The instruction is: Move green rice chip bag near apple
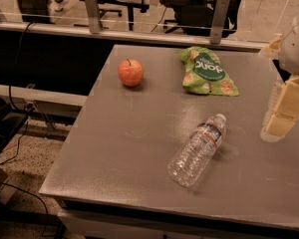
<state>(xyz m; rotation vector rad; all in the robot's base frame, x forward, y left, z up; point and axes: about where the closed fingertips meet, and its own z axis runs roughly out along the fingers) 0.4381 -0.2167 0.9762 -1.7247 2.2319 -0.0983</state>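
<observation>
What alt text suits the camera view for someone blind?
A grey table holds a green rice chip bag at the back, an apple apart to its left, and a clear water bottle lying nearer. The robot's claw hangs at the right edge.

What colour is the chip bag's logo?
Dark green oval, white lettering, on the bag; camera view. End effector hovers at right edge.

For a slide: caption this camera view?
Gripper at frame's right edge, apart from green rice chip bag, apple and water bottle lying on the table.
</observation>
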